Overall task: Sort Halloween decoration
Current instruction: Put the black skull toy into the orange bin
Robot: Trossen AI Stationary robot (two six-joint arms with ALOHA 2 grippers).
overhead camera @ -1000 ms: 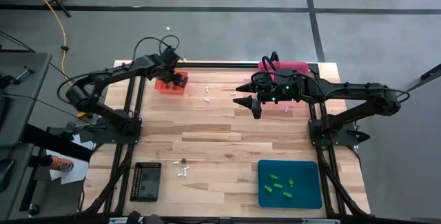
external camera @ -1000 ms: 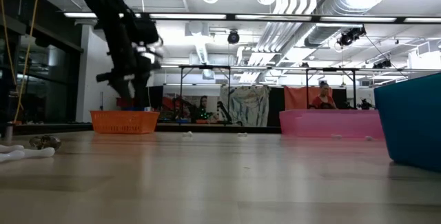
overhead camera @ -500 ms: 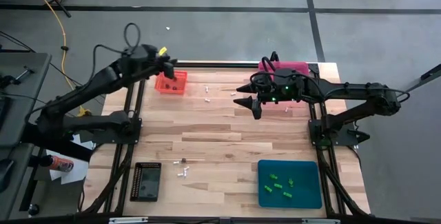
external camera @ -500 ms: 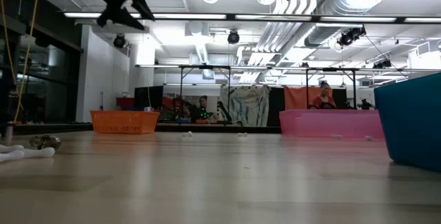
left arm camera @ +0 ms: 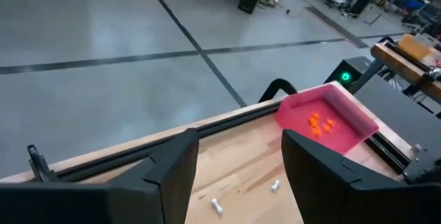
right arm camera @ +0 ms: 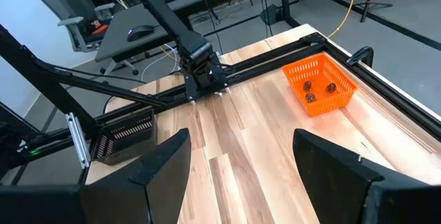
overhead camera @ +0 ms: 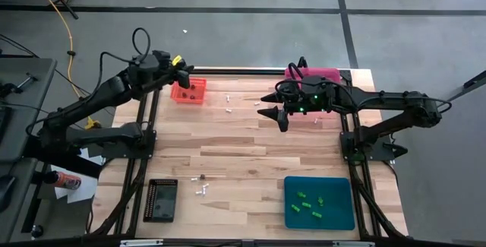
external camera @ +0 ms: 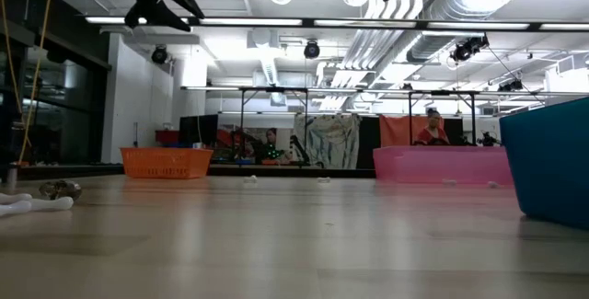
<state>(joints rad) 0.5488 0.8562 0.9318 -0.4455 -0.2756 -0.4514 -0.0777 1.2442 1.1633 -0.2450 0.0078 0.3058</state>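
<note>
The Halloween decoration lies sorted and loose. Dark brown trinkets (right arm camera: 320, 86) sit in the orange tray (overhead camera: 188, 91), orange ones (left arm camera: 318, 122) in the pink tray (left arm camera: 329, 117), and green ones (overhead camera: 307, 204) in the teal tray (overhead camera: 319, 201). White trinkets (overhead camera: 228, 102) lie on the bare wood at the far side, and more (overhead camera: 201, 189) near the front. My left gripper (overhead camera: 184, 70) hangs open high above the orange tray's far left corner, with nothing between its fingers (left arm camera: 172, 162). My right gripper (overhead camera: 263, 104) hovers open over the far middle of the table.
A black tray (overhead camera: 161, 199) sits at the near left. In the low view the orange tray (external camera: 166, 162), pink tray (external camera: 440, 164) and teal tray (external camera: 548, 161) stand on the table. A person sits in the room behind. Bare wood spans the table's middle (overhead camera: 243, 148).
My left gripper has risen from just over the orange tray and drawn back toward the table's far left corner. It has tipped from pointing steeply down to nearly level. The dark brown trinkets in the tray now show uncovered.
</note>
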